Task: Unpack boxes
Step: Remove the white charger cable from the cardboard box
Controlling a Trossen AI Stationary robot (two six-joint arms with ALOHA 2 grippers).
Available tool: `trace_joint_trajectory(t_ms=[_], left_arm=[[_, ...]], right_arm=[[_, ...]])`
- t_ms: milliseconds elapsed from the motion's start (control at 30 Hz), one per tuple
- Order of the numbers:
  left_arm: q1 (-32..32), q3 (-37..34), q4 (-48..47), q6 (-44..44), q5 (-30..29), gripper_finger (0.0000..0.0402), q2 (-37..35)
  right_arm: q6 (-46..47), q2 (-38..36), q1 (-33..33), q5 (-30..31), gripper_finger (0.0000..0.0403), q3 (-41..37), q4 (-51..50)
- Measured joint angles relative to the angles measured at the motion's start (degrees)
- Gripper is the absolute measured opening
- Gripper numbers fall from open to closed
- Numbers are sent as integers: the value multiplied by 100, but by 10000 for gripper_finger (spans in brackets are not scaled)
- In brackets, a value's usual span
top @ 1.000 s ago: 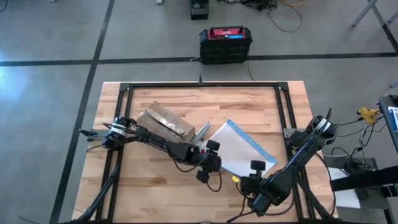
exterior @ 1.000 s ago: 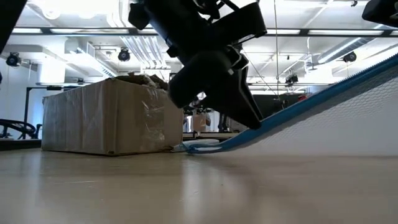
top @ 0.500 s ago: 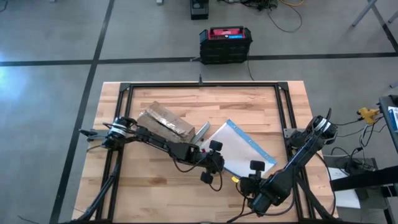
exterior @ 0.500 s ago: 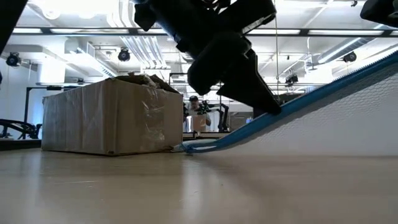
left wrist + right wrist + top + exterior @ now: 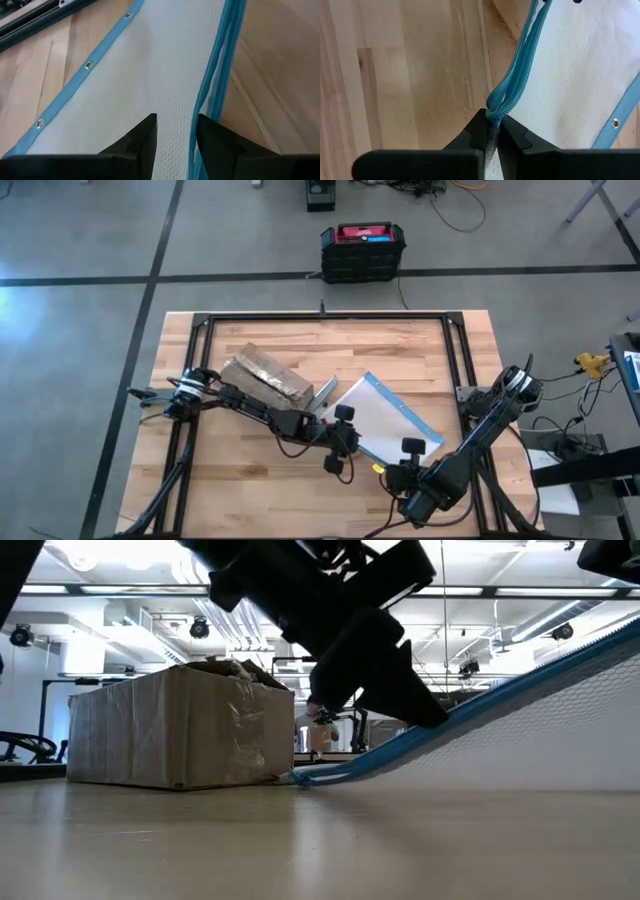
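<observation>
A brown cardboard box (image 5: 265, 375) (image 5: 175, 730), taped and with crumpled top flaps, stands on its bottom at the table's left middle. To its right lies a white mesh pouch with blue edges (image 5: 390, 415) (image 5: 560, 710). It slants up from its low end near the box toward the right. My right gripper (image 5: 392, 470) (image 5: 492, 131) is shut on the pouch's near corner. My left gripper (image 5: 347, 440) (image 5: 177, 135) (image 5: 415, 710) is open over the pouch's blue zip edge (image 5: 210, 95), which runs between its fingers. My left gripper comes slanting down from the table's left with its fingers along the zip edge; whether they touch the pouch I cannot tell. My right gripper pinches the doubled blue edge at the pouch's near corner (image 5: 496, 107) between its two fingers, from above. That end is lifted clear while the pouch's far-left end (image 5: 310, 777) rests on the table.
A black metal frame (image 5: 325, 318) runs round the table's work area. A black-and-red case (image 5: 363, 250) stands on the floor beyond the far edge. Bare wood shows at the near left (image 5: 240, 490).
My left gripper has tipped and its fingertips have slid a little toward the table's right, up along the pouch's slanting blue edge. Its finger gap looks the same. The pouch, the box and my right gripper have kept still.
</observation>
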Motion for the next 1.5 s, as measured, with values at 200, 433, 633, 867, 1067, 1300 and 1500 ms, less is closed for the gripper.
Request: trace_joint_trajectory(t_ms=[200, 433, 633, 867, 1067, 1300, 1500], left_arm=[[1, -241, 389, -28, -5, 119, 0], [28, -307, 761, 53, -82, 119, 121], [28, -7, 893, 129, -108, 118, 581], [54, 456, 229, 156, -456, 45, 622], [97, 1106, -1045, 284, -1007, 2, 586], [193, 2359, -2601, 829, -2001, 0, 581], [506, 3457, -3903, 866, -2517, 0, 553]], right_arm=[[-53, 0, -15, 7, 8, 0, -1], [-67, 0, -28, 9, 8, 0, -2], [-60, 0, -50, -4, 8, 0, 4], [-17, 0, -64, -45, 9, 0, -41], [-52, -20, -116, -50, 38, 112, -92], [-102, -50, -116, -51, 84, 928, -969], [305, -72, -61, -137, 117, 1708, -2103]])
